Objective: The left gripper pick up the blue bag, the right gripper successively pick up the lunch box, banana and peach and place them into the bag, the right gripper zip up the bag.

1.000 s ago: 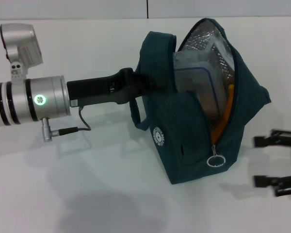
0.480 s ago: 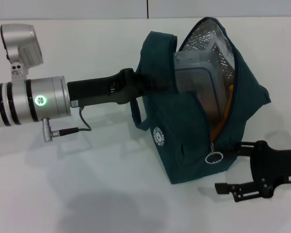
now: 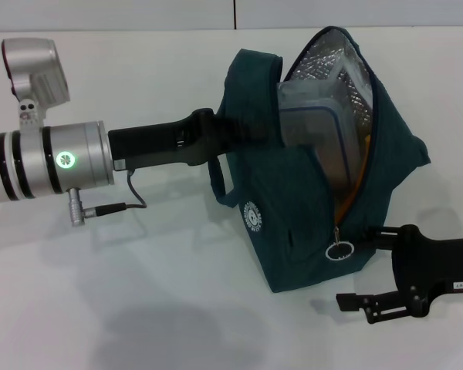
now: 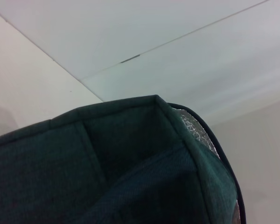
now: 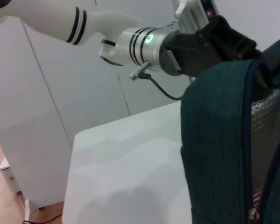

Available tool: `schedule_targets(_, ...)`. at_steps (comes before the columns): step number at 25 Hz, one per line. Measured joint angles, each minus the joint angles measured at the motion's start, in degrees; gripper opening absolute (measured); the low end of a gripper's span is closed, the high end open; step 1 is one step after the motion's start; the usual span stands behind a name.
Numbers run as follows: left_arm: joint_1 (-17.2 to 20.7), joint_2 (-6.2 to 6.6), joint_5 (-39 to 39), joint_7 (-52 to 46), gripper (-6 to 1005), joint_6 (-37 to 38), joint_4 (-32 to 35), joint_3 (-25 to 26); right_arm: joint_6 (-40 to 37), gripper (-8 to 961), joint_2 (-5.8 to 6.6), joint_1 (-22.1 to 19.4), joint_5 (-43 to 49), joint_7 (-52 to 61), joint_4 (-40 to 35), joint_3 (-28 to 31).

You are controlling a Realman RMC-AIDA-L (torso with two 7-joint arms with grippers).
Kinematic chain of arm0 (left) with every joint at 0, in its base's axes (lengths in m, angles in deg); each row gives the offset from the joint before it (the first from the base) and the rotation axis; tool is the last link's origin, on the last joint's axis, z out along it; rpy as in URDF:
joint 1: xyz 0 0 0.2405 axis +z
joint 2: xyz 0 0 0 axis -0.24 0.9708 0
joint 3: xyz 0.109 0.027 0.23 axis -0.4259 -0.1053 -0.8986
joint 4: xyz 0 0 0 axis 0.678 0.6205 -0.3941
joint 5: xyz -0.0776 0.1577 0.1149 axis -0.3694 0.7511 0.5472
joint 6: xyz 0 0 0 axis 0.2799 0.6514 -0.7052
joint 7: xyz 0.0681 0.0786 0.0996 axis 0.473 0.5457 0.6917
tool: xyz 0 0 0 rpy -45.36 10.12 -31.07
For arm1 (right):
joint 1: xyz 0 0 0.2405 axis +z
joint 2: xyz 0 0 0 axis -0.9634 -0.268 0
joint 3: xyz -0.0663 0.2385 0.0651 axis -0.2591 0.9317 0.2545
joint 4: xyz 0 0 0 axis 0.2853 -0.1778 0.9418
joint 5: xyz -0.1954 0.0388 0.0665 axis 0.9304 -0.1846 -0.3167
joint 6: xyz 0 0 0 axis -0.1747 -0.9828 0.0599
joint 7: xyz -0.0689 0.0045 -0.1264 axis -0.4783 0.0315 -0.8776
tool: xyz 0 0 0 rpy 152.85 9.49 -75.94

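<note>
Left gripper (image 3: pixel 251 131) clamped; right gripper (image 3: pixel 363 266) spread wide, low.

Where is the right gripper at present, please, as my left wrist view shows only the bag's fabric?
Observer: The right gripper is low beside the blue bag, open, with the ring zipper pull close by.
Operator: Is the bag zipped yet?
Observer: No, it gapes, and the lunch box stands inside.
Operator: Where does my left gripper meet the bag?
Observer: The left gripper reaches the bag's upper side, by a handle.
</note>
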Motion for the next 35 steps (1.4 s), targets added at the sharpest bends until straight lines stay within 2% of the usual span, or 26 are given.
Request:
schedule_targets(9,0.12,-0.05,0.0,0.0,34,0.0,-0.1,0.05,1.06,808,-0.11,0.12,-0.96,-0.03,0.11,-0.68)
schedule_targets(26,0.17,-0.05,0.01,0.14,35,0.0,-0.14,0.0,3.88,156,-0.33,0.69,-2.2,-0.17,1.65,-1.86)
schedule_targets(31,0.63,-0.06,-0.01,0.16,35,-0.57,-0.17,0.05,3.88,7,-0.35,0.72,-2.7,-0.2,1.53,-1.97)
schedule_targets(35,0.95,-0.06,-0.54,1.6,55,-0.85,-0.24,-0.01,3.47,7,-0.35,0.4,-3.08,-0.22,1.27,-1.76)
